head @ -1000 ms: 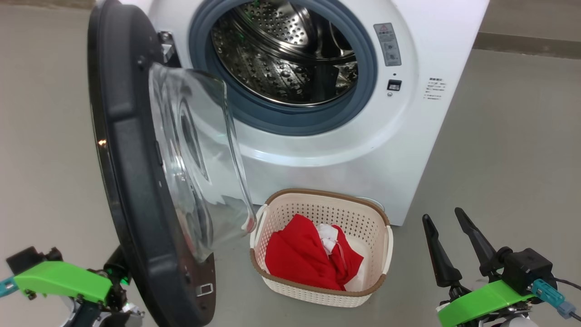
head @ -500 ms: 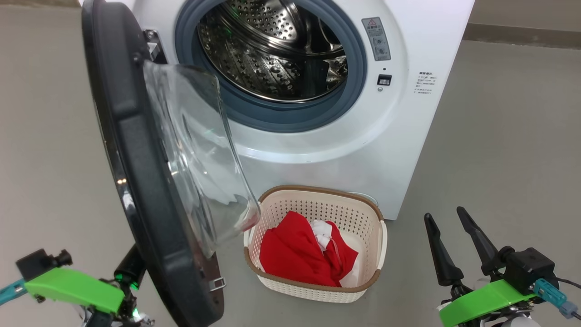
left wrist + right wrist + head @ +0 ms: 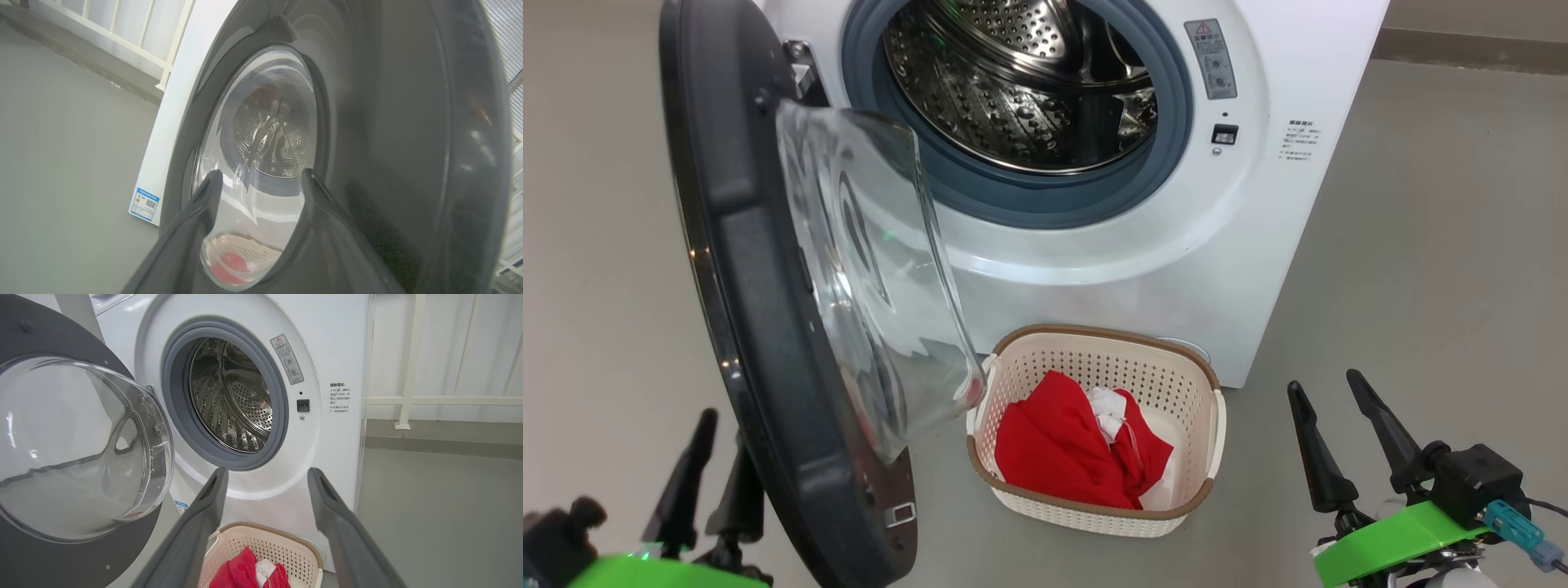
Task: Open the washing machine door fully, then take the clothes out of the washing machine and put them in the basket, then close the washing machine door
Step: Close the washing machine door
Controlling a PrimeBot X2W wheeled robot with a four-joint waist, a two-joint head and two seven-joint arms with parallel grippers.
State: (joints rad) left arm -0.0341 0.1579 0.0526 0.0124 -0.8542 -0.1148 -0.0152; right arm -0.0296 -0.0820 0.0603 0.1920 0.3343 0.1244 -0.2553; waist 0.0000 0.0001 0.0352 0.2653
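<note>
Head looks down; left wrist close, right farther; door [image 3: 743,269] shared.

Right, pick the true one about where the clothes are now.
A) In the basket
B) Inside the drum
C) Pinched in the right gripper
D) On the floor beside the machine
A: the clothes lie heaped inside the basket on the floor in front of the washing machine, and what can be seen of the drum is bare steel.

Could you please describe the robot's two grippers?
The left gripper and right gripper each have two long, tapered dark fingers on a bright green mount. The right one carries a black block, a teal connector and a thin dark cable.
</note>
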